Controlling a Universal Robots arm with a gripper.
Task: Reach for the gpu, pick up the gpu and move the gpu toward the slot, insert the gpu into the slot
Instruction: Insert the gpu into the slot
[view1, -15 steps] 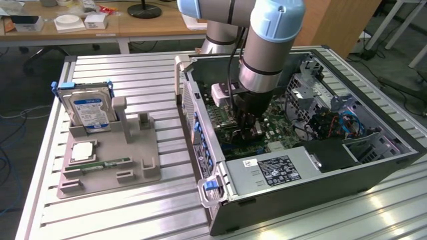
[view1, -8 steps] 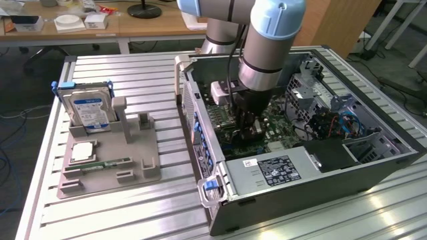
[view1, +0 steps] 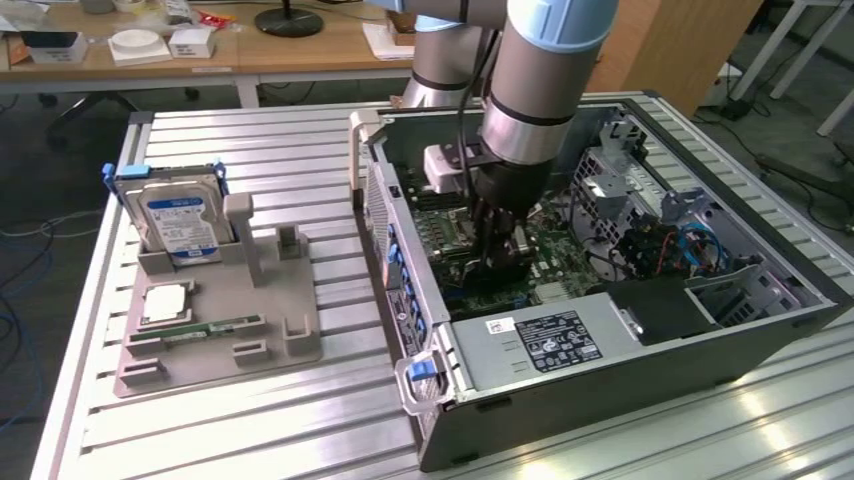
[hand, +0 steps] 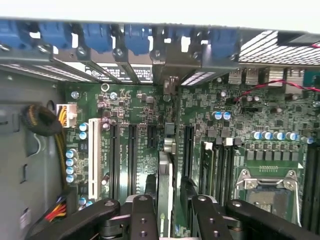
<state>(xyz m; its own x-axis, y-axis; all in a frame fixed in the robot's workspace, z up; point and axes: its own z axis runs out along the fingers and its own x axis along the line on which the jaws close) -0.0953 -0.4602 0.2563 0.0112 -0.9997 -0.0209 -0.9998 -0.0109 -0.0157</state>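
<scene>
The gpu (hand: 166, 185), a thin dark card seen edge-on, stands upright at lower centre, seated in the slot on the green board.

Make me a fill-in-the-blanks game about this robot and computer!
The hard drive standing in the grey holder has a ___ label.
The end effector is reaching down inside the open computer ___.
The gpu stands upright on the ___ motherboard.
Missing words: blue, case, green.
</scene>
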